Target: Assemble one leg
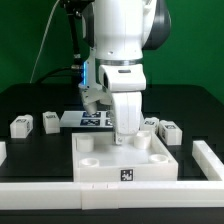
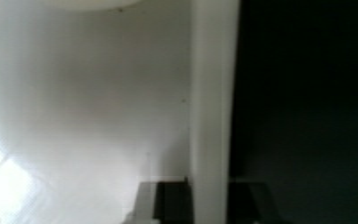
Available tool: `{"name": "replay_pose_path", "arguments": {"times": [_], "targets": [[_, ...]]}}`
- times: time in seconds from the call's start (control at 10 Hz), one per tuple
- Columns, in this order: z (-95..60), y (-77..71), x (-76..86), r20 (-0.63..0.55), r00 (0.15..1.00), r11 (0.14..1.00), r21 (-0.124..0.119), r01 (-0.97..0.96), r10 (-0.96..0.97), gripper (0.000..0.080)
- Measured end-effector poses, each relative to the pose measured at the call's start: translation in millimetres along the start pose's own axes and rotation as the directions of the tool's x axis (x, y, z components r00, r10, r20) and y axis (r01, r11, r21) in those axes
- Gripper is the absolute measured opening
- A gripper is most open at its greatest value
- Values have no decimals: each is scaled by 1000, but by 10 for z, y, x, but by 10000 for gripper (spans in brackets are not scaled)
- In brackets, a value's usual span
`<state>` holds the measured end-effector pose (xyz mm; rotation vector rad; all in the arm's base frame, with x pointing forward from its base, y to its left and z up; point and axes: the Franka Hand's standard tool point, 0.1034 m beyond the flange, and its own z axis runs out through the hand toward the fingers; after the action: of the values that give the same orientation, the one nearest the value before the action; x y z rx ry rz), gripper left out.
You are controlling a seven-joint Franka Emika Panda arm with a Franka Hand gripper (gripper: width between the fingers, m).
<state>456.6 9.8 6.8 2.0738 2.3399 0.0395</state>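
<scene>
Okay, the gripper (image 1: 125,136) looked clenched on the tray's far edge.

Arm (image 1: 118,60) fills space above tray (image 1: 100,170); loose legs (image 1: 20,126) flank it; table (image 1: 40,100) open at exterior view's left.

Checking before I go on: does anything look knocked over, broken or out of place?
Nothing stands out. The tray lies flat and whole, with the gripper at its far edge, and the loose legs sit beside it.
</scene>
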Motion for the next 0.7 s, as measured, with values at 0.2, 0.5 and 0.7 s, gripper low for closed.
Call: {"name": "replay_pose_path", "arguments": {"times": [0.2,0.5,0.7], "targets": [[1,24,9,0,1000,1000,-3,-4,4,57],[0,206,232,-2,997,996,-18,-83,83,58],[7,345,381,-7,994,993,-33,-114,113,58]]}}
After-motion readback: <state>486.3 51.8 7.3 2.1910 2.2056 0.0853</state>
